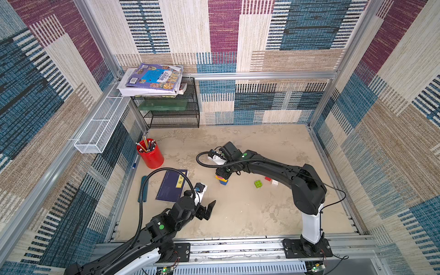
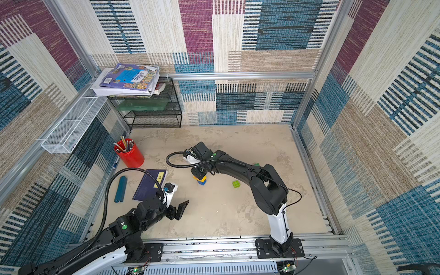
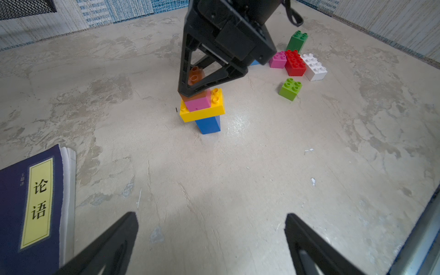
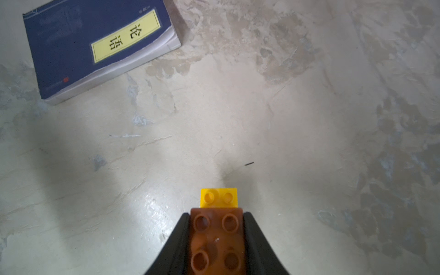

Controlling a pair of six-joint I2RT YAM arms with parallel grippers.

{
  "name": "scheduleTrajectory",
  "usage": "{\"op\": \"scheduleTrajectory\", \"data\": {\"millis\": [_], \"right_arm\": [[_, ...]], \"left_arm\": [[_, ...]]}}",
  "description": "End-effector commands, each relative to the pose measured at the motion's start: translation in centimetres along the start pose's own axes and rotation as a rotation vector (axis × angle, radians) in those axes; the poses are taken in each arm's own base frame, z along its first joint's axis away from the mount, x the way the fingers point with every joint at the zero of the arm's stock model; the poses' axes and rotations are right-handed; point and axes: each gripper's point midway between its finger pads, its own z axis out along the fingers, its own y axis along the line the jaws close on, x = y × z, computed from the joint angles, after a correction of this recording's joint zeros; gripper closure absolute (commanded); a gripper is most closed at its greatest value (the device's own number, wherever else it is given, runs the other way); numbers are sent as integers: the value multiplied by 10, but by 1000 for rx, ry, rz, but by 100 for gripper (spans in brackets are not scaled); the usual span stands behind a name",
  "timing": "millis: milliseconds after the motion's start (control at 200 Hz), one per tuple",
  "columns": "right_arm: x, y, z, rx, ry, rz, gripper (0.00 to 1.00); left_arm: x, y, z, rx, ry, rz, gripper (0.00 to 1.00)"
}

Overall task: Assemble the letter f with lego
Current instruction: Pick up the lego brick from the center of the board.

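- Presently, in both top views: right tool [image 1: 222,175] lowered onto a small tower of studded plastic bricks [image 1: 223,181] in the middle of the mottled beige surface [image 1: 238,214]. Left tool [image 1: 206,210] well apart, fingers spread wide, holding nothing, beside a navy paperback book with a yellow label [image 1: 171,185].
- In a top view, loose stock: lime-green square brick [image 1: 258,183], red brick [image 1: 267,178] and white brick [image 1: 274,182], near the right arm and apart from the tower.
- Left wrist view, tower from the bottom up: blue upright brick [image 3: 208,125], yellow oblong brick [image 3: 202,113] jutting past it, pink square brick [image 3: 198,102], translucent brown oblong brick [image 3: 196,76] on top. Right tool clamped on the brown brick's two sides. Whether it is pressed fully home: cannot tell. Behind: dark green tall brick [image 3: 296,41], and a second pink brick [image 3: 277,59] touching the red.
- Right wrist view: brown brick gripped between both black fingers [image 4: 176,238], studs toward the camera. Yellow studs show beyond its end.
- Handling, as judged: the step in hand is seating the brown brick. Push straight down, edges square to the pink below. The tower stands on one narrow blue foot, so allow no sideways load. Let go only once flush, then lift straight up. The idle left tool could steady the base.
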Motion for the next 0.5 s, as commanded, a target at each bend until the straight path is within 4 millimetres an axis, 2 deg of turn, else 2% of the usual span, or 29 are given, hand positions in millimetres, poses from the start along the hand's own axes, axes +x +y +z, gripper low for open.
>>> {"op": "scheduleTrajectory", "data": {"millis": [0,496], "right_arm": [[70,-8,-1,29,256,88,69],[11,-33,-69,118,-29,151,69]], "left_arm": [[-5,1,0,-9,-20,-13,1],[-5,1,0,-7,-19,-14,1]]}}
